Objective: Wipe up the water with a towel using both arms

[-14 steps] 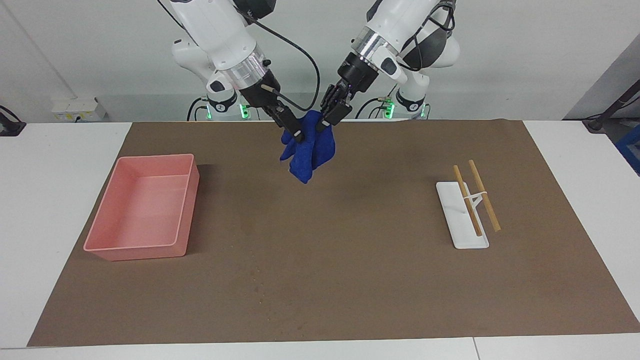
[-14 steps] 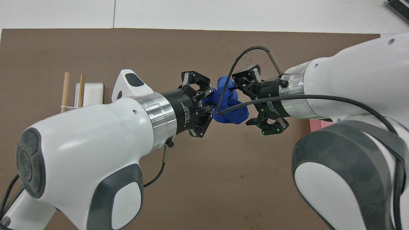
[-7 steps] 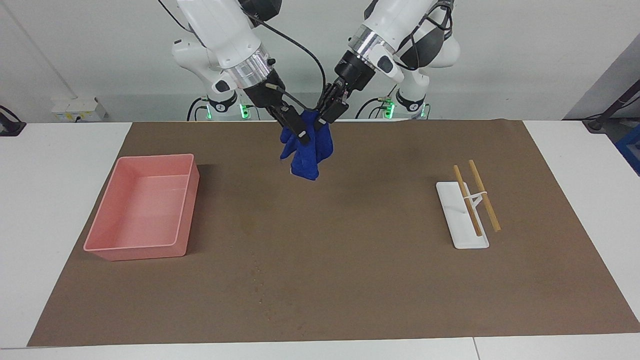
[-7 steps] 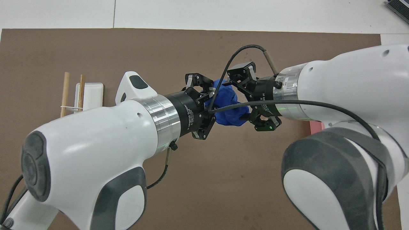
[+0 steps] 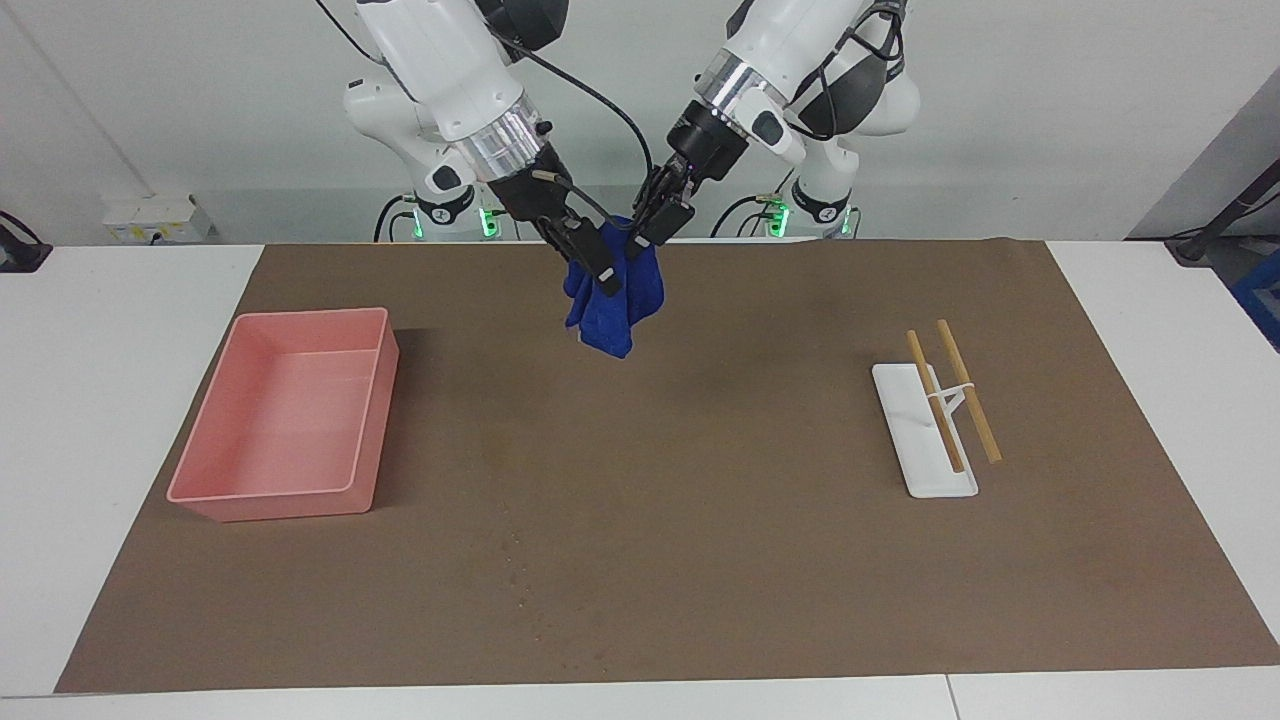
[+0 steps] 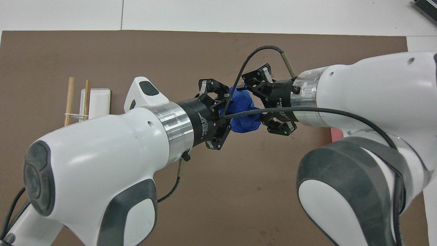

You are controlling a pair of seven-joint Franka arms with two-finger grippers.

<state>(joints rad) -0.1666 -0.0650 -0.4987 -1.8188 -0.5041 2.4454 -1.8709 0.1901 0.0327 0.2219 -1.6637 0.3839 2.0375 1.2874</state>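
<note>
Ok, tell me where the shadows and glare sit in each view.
Facing view: soft shadow on the brown mat beside the pink tub and a faint one under the hanging towel. Overhead view: bright sheen on the arms' silver wrist rings, no harsh glare on the mat.

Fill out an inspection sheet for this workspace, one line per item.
Surface: brown mat on a white table.
Job's things: blue towel hangs bunched in the air between both grippers; water shows only as faint specks, farther from the robots than the towel.
Clutter: pink tub toward the right arm's end; white holder carrying two wooden sticks toward the left arm's end.
Grippers: left gripper shut on the towel; right gripper at the towel, grip not readable.
Cables: black cable loops from the right arm's wrist across the towel.
Surroundings: white wall, socket box beside the table.
</note>
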